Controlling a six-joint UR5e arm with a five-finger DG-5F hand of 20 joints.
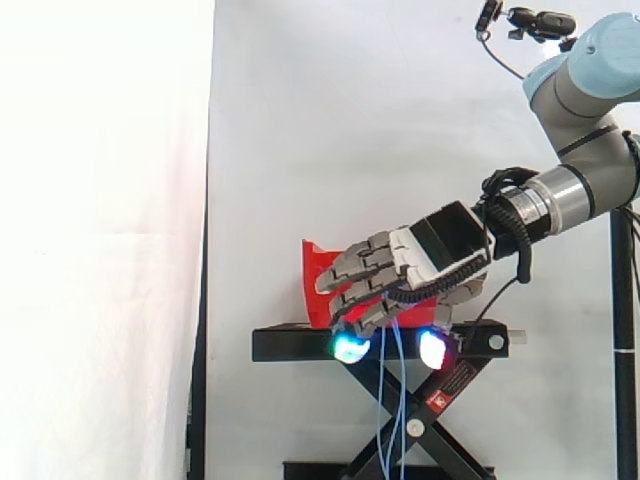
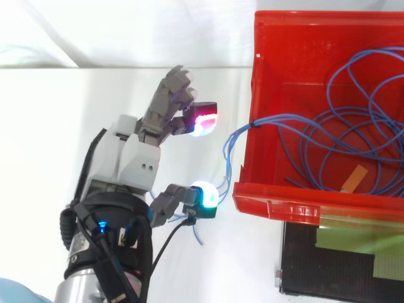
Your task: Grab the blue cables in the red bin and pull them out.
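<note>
The red bin (image 2: 273,201) holds a tangle of thin blue cables (image 2: 353,136). A few strands cross its left wall and hang down outside it; in the side view these hanging cables (image 1: 392,400) drop straight past the black stand. My hand (image 2: 136,158) hovers just outside that wall, level with the bin's rim, and in the side view my hand (image 1: 425,250) is in front of the bin (image 1: 318,275). Its fingers are loosely bent, with the glowing pads (image 2: 201,123) well apart. The hanging strands pass close to the thumb's pad (image 2: 204,196) and nothing pinches them.
The bin rests flat on a black scissor stand (image 1: 300,345) before the white curtain. A strip of tan tape (image 2: 355,178) lies among the cables in the bin. The black stand top with green tape (image 2: 341,262) juts out below the bin's front wall.
</note>
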